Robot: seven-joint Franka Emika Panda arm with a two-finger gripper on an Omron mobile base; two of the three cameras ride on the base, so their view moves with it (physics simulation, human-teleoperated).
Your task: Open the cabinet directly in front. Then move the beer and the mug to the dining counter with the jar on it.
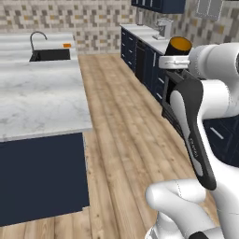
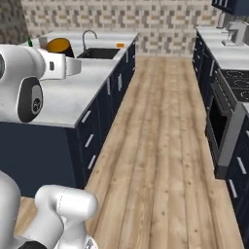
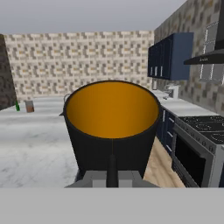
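My gripper (image 3: 112,171) is shut on the mug (image 3: 112,122), a black cup with an orange inside, gripped by its handle. The mug (image 1: 179,45) rides upright at the end of the arm, raised in the aisle beside the dining counter (image 1: 42,98). From the other side the mug (image 2: 59,45) shows just above my white wrist. Far off on the marble dining counter (image 3: 30,140) stand the green beer (image 3: 17,106) and the jar (image 3: 29,106), side by side. Navy upper units (image 3: 169,57) hang on the right wall; I cannot tell which is the cabinet.
A sink with a curved tap (image 1: 38,39) is set in the island's far end. Along the right wall run navy drawers, a dark oven (image 2: 223,131) and a marble worktop (image 1: 149,35). Wooden floor (image 2: 155,146) runs between the two.
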